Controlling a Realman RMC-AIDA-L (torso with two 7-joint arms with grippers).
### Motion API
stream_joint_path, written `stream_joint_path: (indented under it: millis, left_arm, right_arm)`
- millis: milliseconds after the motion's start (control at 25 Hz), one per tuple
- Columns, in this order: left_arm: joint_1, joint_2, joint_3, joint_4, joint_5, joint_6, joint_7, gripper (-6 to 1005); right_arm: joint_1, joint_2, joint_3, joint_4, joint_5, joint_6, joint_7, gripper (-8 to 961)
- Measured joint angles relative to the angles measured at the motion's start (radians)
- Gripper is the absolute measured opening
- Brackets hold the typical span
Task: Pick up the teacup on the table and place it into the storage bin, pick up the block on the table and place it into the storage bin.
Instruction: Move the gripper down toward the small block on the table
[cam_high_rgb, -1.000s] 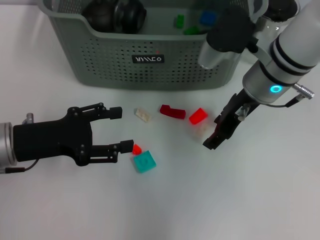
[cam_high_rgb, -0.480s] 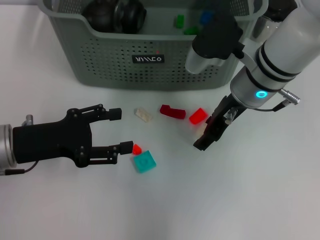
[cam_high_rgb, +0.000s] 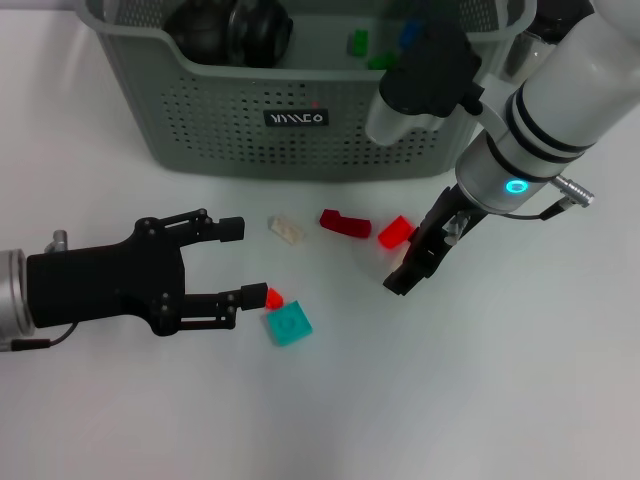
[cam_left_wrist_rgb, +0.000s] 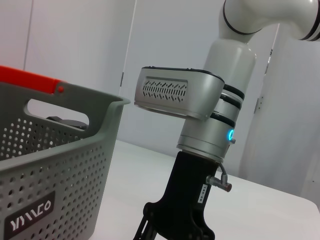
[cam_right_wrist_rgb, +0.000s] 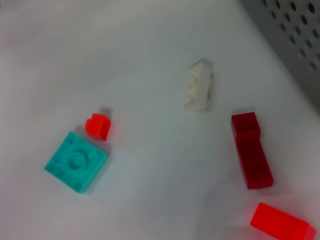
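Note:
The grey-green storage bin (cam_high_rgb: 300, 120) stands at the back, also seen in the left wrist view (cam_left_wrist_rgb: 50, 165). Dark rounded ware (cam_high_rgb: 230, 30) lies inside it; I cannot tell whether that is the teacup. Loose blocks lie on the table: white (cam_high_rgb: 286, 230) (cam_right_wrist_rgb: 199, 87), dark red (cam_high_rgb: 345, 223) (cam_right_wrist_rgb: 252, 157), bright red (cam_high_rgb: 396, 232) (cam_right_wrist_rgb: 282, 222), small red (cam_high_rgb: 272, 297) (cam_right_wrist_rgb: 97, 125) and teal (cam_high_rgb: 288, 325) (cam_right_wrist_rgb: 76, 161). My left gripper (cam_high_rgb: 245, 262) is open, held well above the table. My right gripper (cam_high_rgb: 405, 278) hangs just right of the bright red block.
Green (cam_high_rgb: 357, 42) and blue (cam_high_rgb: 410, 35) blocks lie in the bin's right part. The right arm's white forearm (cam_high_rgb: 560, 90) (cam_left_wrist_rgb: 210, 125) reaches over the bin's right corner. Bare white table (cam_high_rgb: 450, 400) spreads in front.
My right gripper has moved left and slightly down, closing in on the bright red block. The left arm and the blocks have not moved.

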Motion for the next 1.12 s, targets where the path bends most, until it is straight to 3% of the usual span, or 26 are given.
stream_joint_path:
  millis: [240, 480, 800, 1120]
  left_arm:
    - [0.000, 0.000, -0.001, 0.000, 0.000, 0.000, 0.000, 844]
    - [0.000, 0.000, -0.002, 0.000, 0.000, 0.000, 0.000, 844]
    - [-0.001, 0.002, -0.002, 0.000, 0.000, 0.000, 0.000, 844]
    - [-0.002, 0.002, -0.002, 0.000, 0.000, -0.002, 0.000, 843]
  right_arm:
    - [0.002, 0.000, -0.012, 0.001, 0.000, 0.008, 0.001, 759]
    - [0.004, 0.000, -0.014, 0.001, 0.000, 0.012, 0.002, 579]
    - [0.006, 0.000, -0.051, 0.001, 0.000, 0.034, 0.019, 580]
    - [0.008, 0.001, -0.082, -0.001, 0.000, 0.048, 0.029, 507]
